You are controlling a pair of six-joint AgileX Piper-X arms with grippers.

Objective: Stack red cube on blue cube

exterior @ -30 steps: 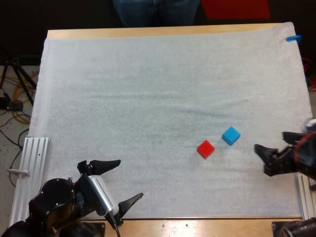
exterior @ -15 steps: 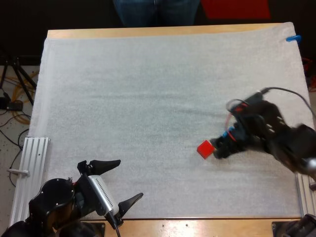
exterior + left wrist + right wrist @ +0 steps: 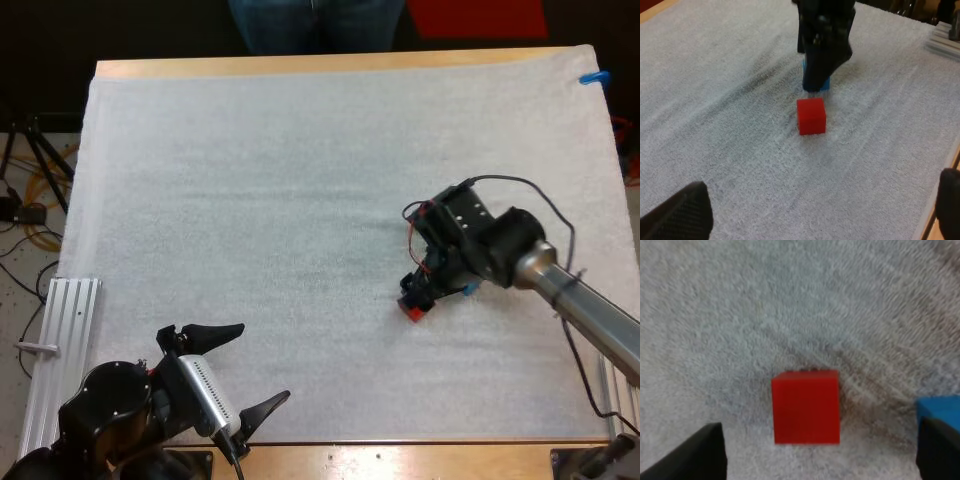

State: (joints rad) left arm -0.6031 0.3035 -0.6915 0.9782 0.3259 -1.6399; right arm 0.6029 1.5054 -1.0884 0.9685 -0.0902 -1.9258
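The right gripper (image 3: 418, 296) is held low over the red cube (image 3: 806, 407). Its two black fingers (image 3: 700, 452) are spread apart, one on each side of the cube. The cube is not touched by them, so nothing is gripped. In the left wrist view, this gripper is seen just behind the red cube and in front of the blue cube (image 3: 939, 412).

One red cube is counted. It is set flat on the white mat (image 3: 250, 200), in the right half, nearer the near edge than the far edge. One blue cube is counted too. It is set on the mat just beside the red cube, on the side towards the mat's right edge. A small gap is seen between the two cubes. The red cube is not yet stacked on the blue one.

The left gripper (image 3: 262, 362) is parked at the near left corner of the mat, well apart from both cubes. Its two fingers (image 3: 680, 212) are spread wide, and nothing is held between them.

One wooden table (image 3: 300, 66) is seen under the mat. One silver metal rail (image 3: 65, 340) is laid along the mat's left edge. One person's legs (image 3: 315, 25) are seen past the far edge of the table.
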